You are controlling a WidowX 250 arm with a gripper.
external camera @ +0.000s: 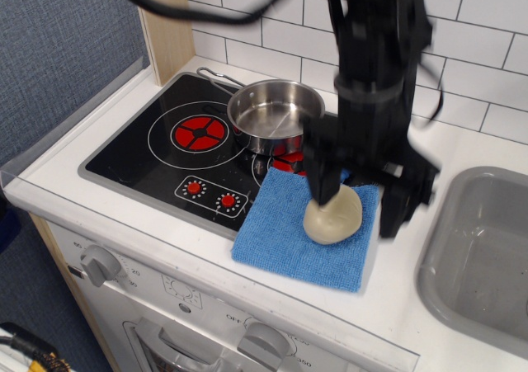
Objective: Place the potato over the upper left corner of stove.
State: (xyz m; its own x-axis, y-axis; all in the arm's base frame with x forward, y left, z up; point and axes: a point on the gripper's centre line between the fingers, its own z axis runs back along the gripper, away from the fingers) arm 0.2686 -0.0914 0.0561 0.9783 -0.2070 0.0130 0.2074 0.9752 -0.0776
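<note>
**Open gripper straddles the potato on the blue cloth**

The smooth, pale beige, egg-shaped toy potato (333,214) lies on a blue square microfibre cloth (301,238) spread partly over the front right corner of the flat black glass toy stove (165,153) and partly over the white counter (412,281). Its surface is matte and lightly dimpled, and its upper part is hidden behind the arm.

The black robot gripper (356,199) stands low over the potato with its fingers spread wide. One finger (320,182) comes down at the potato's left side, seemingly against it, though contact cannot be told for sure. The other finger (391,211) hangs to the right, clear of the potato. Nothing is held.

A shiny steel pot (274,115) sits on the stove between the two red burners, overlapping the right one. The stove's upper left corner is bare black glass. A grey sink (483,256) is set into the counter at the right.
</note>
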